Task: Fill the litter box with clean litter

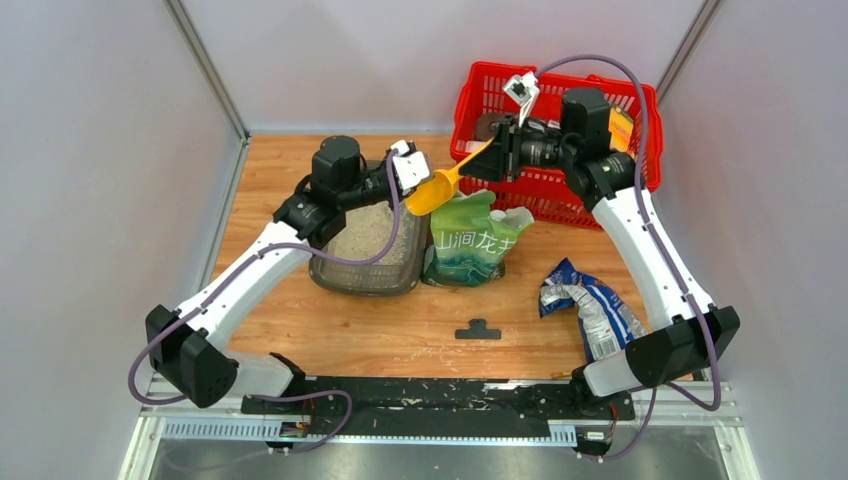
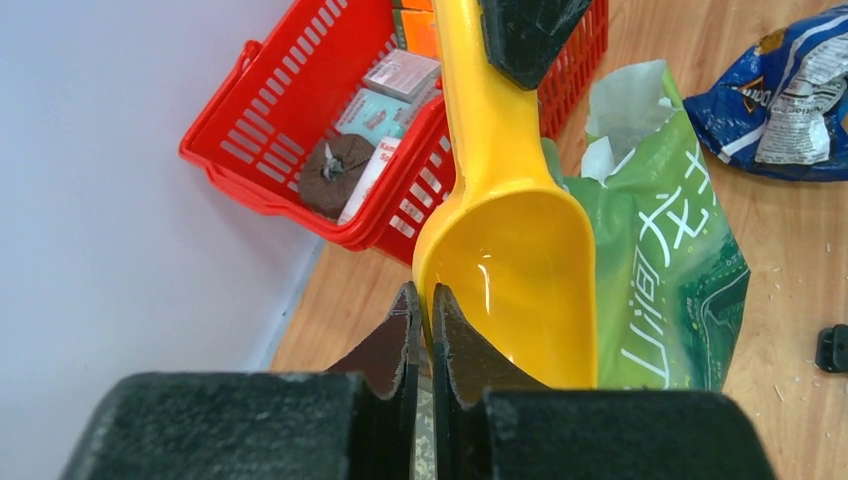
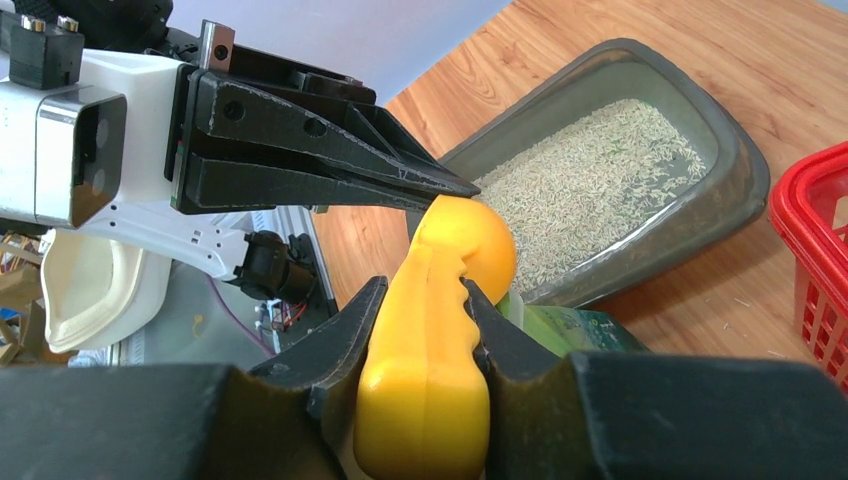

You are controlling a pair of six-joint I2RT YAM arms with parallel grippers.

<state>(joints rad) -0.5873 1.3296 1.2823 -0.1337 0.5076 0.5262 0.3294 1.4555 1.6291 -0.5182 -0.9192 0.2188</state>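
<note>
The dark grey litter box (image 1: 350, 281) lies left of centre and holds a layer of pale litter (image 1: 364, 233); both also show in the right wrist view, the box (image 3: 738, 150) and the litter (image 3: 590, 180). My right gripper (image 1: 498, 150) (image 3: 425, 300) is shut on the handle of a yellow scoop (image 1: 438, 190) (image 2: 515, 260). The scoop's bowl is empty and hangs between the box and a green litter bag (image 1: 470, 240). My left gripper (image 1: 408, 162) (image 2: 425, 298) is shut, its tips at the rim of the scoop's bowl. I cannot tell whether it pinches that rim.
A red plastic basket (image 1: 560, 130) with small packets stands at the back right, close behind the right gripper. A crumpled blue bag (image 1: 590, 305) lies on the right. A small black T-shaped piece (image 1: 477, 330) lies near the front.
</note>
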